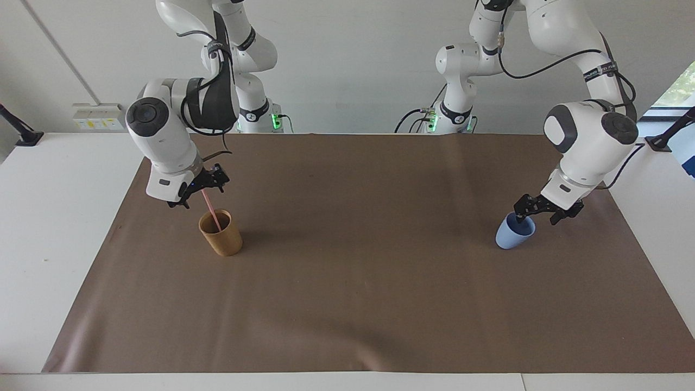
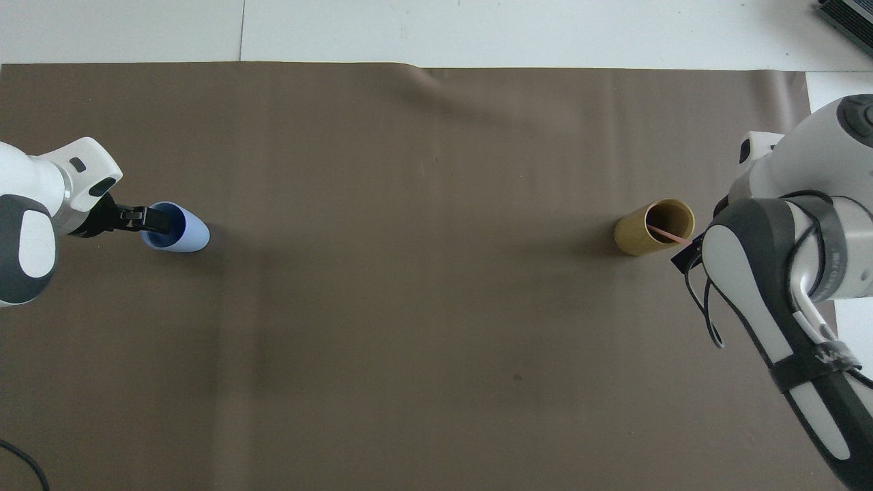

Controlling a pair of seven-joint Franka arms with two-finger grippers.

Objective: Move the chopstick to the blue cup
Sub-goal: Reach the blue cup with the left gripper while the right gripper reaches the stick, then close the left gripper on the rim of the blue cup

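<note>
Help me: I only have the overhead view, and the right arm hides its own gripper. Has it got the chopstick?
Observer: Not yet. The right gripper is open around the top of the chopstick.
Operator: Is the chopstick lifted at all?
Observer: No. Its lower part is inside the brown cup, and it leans toward the right arm's end.
Operator: How high is the left gripper?
Observer: The left gripper is down at the rim of the blue cup, and it is open.

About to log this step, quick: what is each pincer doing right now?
Left pincer: open at the blue cup rim, holding nothing.
Right pincer: open around the chopstick, not gripping.
</note>
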